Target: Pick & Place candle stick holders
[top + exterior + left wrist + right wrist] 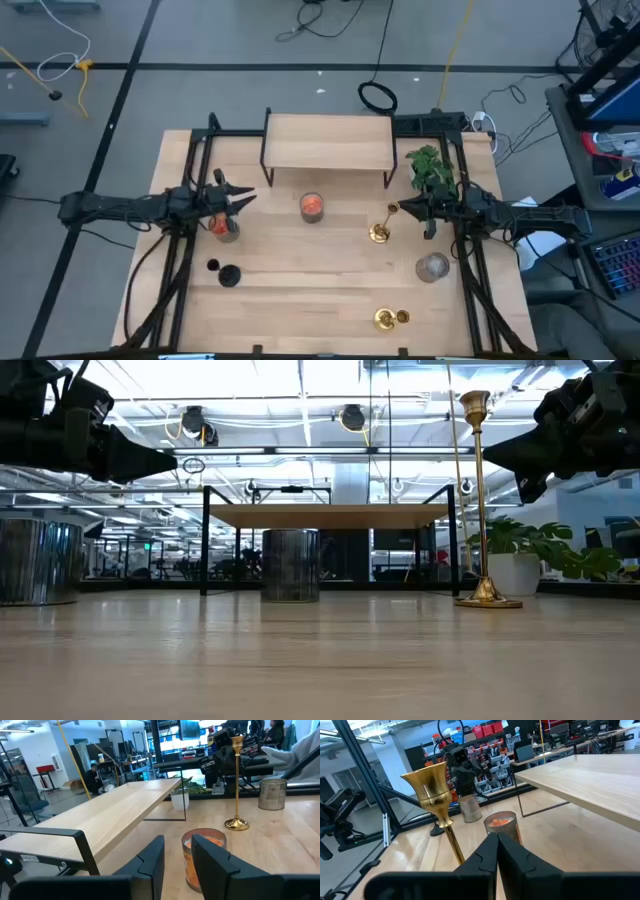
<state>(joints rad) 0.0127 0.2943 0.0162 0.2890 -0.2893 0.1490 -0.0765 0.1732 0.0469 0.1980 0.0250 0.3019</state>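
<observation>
Gold candle stick holder (pixel 381 228), beside right tool (pixel 404 208)

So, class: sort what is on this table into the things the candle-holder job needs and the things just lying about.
Belongs to the job:
- tall gold holder, standing upright near the right gripper
- second gold holder, at the table's front edge
- black holder, front left

Just lying about:
- orange candle jar
- potted plant
- wooden shelf
- silver tin
</observation>
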